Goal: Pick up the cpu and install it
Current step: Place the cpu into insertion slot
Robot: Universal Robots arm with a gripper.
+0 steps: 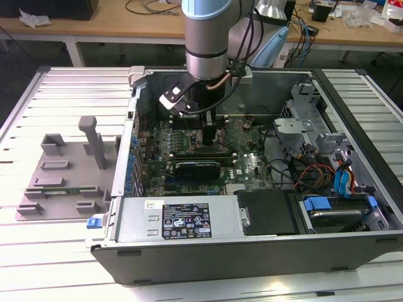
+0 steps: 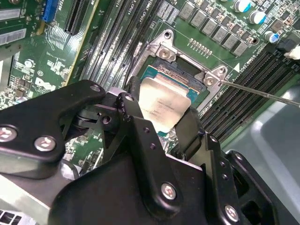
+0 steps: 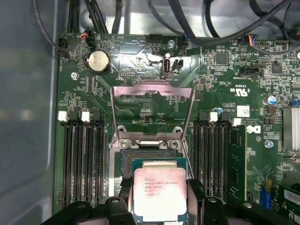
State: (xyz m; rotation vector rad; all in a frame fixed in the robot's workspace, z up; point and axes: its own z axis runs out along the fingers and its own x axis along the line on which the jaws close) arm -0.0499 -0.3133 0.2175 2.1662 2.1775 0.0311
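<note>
Jaws clenched on the small flat square cpu (image 2: 164, 105) with silver-grey metal top and thin greenish rim, black fingers (image 2: 132, 115) pressing two opposite edges. The chip hangs low over the open black socket (image 2: 174, 71) near the middle of the green motherboard (image 3: 140, 56) and overlaps only part of it. A strip of the socket's dark contact field (image 3: 150, 157) lies bare beyond the chip's far edge. Whether chip and socket touch I cannot tell.

The step in hand, I judge, is the seating: pick-up done, install not yet. It calls for the chip's edges to sit square inside the socket's walls before any release, with no sideways scrape over the contacts.

Room is tight. The silver hinged load plate (image 3: 152, 91) lies folded back past the socket's far edge, a thin metal lever (image 2: 262, 93) crosses one corner, and black memory slots (image 3: 84, 159) flank both sides. In the exterior view the arm (image 1: 204, 38) drops into the open dark computer case (image 1: 220, 261), close to the wall farthest from that camera.
</note>
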